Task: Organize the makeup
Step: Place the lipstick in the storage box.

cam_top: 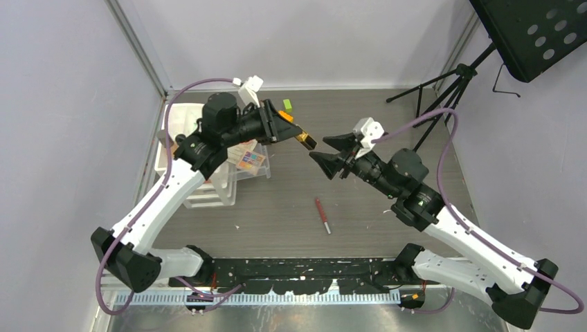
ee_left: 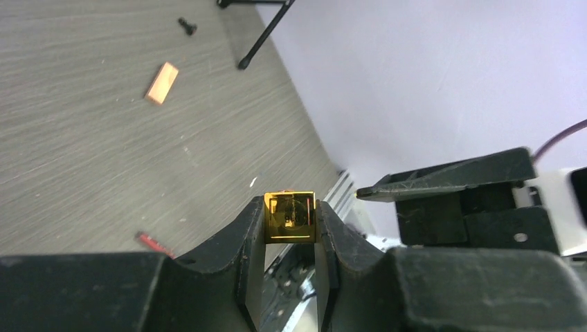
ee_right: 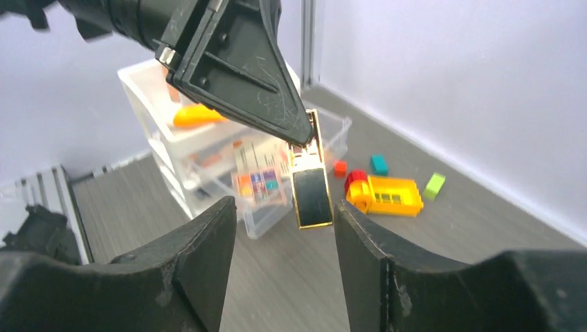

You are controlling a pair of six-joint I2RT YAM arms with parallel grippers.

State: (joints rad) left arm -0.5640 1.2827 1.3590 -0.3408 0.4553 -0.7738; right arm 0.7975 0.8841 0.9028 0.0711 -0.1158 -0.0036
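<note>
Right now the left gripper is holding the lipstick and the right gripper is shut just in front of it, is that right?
Not quite. The left gripper does hold the lipstick, but the right gripper is open, not shut. The right wrist view shows its fingers apart, one on each side of the lipstick.

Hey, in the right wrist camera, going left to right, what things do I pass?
First the orange tube → eyeshadow palette → gold-black lipstick → red block → yellow-and-red toy brick → green block. The teal block overlaps the brick, so it is left out.
</note>
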